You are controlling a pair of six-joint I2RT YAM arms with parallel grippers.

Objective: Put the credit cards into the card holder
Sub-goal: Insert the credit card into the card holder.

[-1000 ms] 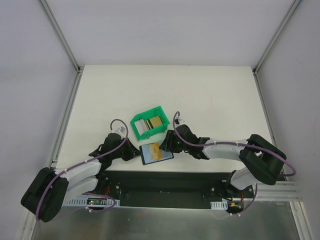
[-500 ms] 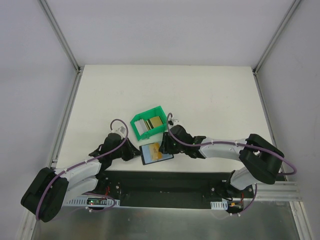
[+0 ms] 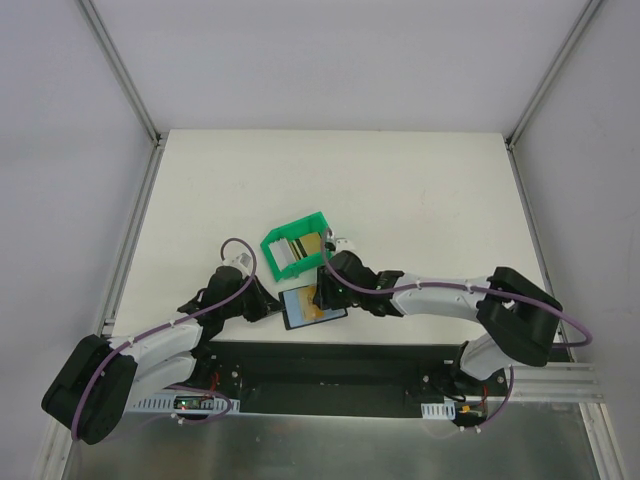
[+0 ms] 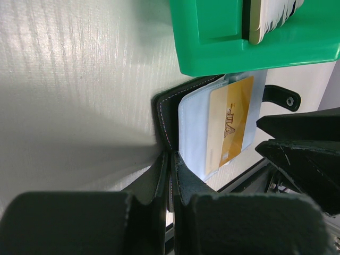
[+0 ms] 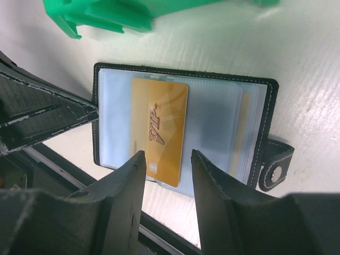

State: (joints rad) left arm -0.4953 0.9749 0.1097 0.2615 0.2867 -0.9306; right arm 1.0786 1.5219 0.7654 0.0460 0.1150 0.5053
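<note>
The black card holder (image 3: 312, 306) lies open near the table's front edge, its bluish-grey slots up. A gold credit card (image 5: 159, 130) sits in a slot, its end poking past the sleeve; it also shows in the left wrist view (image 4: 228, 125). My left gripper (image 4: 171, 156) is shut on the card holder's left cover edge (image 4: 162, 114). My right gripper (image 5: 166, 156) is open and empty, just above the gold card, fingers astride its near end. More credit cards (image 3: 297, 247) stand in the green bin.
The green open-fronted bin (image 3: 281, 241) sits just behind the card holder, touching or nearly touching it; it also shows in the left wrist view (image 4: 223, 48) and the right wrist view (image 5: 101, 16). The black base rail (image 3: 330, 360) runs right in front of the card holder.
My right gripper has moved slightly left over the card holder. The left gripper and card holder have stayed put.
</note>
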